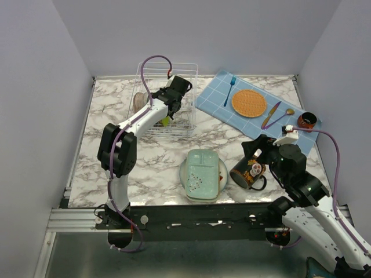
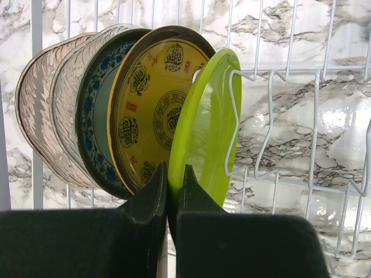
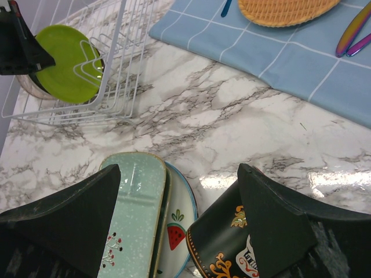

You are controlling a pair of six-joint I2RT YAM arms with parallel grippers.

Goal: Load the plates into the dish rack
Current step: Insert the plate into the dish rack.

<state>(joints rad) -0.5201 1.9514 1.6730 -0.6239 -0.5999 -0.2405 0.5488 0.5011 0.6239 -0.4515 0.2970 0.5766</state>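
The white wire dish rack stands at the back left. In the left wrist view its slots hold two brownish ribbed plates, a teal-patterned plate and a yellow plate, all on edge. My left gripper is shut on the rim of a lime-green plate, upright beside the yellow one. A mint-green rounded-square plate lies on a watermelon plate at the front. My right gripper is open above them, apart from them.
A black decorated mug lies by my right finger. A blue cloth at the back right carries an orange woven mat, a blue fork, a knife, a spoon and a small red bowl.
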